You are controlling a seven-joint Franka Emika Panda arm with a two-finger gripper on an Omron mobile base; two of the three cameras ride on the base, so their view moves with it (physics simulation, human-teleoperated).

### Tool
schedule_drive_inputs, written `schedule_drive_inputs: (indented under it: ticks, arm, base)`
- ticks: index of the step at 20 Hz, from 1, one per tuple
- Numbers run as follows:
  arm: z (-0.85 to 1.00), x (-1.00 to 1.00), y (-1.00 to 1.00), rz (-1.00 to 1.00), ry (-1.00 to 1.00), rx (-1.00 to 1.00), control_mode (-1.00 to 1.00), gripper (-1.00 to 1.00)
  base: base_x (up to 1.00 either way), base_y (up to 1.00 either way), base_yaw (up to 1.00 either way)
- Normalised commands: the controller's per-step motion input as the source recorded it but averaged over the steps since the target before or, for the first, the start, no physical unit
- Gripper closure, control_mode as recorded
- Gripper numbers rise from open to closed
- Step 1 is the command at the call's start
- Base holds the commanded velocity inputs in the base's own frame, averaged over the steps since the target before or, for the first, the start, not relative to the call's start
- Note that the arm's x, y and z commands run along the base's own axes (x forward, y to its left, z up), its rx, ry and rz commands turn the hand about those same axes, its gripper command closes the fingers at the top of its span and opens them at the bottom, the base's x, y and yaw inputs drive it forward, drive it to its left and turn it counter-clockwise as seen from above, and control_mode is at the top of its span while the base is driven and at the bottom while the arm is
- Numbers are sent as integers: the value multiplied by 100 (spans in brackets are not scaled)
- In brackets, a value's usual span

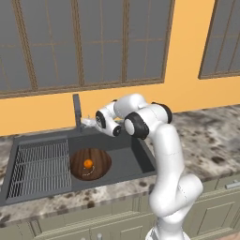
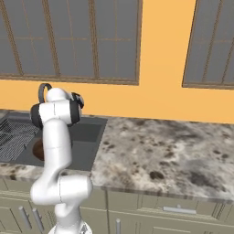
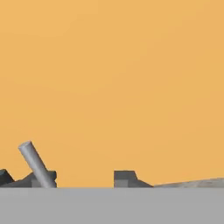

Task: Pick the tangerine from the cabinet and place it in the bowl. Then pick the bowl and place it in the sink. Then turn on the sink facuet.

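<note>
Gripper (image 3: 83,177) at the faucet lever, bowl and tangerine already in the sink.

The gripper reaches toward the faucet (image 1: 76,112) at the back of the sink (image 1: 126,159), its two dark fingertips (image 3: 124,178) partly apart with nothing between them; the silver lever (image 3: 36,164) leans just beside the left tip, not inside the gap. The wooden bowl (image 1: 96,157) sits on the basin floor next to the draining rack (image 1: 40,168), with the tangerine (image 1: 88,163) resting in it. So only the water is left, I judge. To do it well, the hand should shift sideways until a fingertip bears squarely on the lever, then push steadily along its swing rather than squeeze, keeping clear of the yellow wall (image 3: 113,78) close ahead.
</note>
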Motion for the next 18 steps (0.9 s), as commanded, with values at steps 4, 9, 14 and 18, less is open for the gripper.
schedule_drive_inputs:
  ticks: [4, 9, 14, 18]
  arm:
    - [0, 0, -100, -7, 18, 30, -100, 100]
    - [0, 0, -90, -7, 13, 26, -100, 100]
    - [0, 0, -77, -7, 9, 22, -100, 100]
    - [0, 0, -26, -2, 2, 11, -100, 100]
  base:
    - [0, 0, 0]
    - [0, 0, 0]
    - [0, 0, 0]
    - [0, 0, 0]
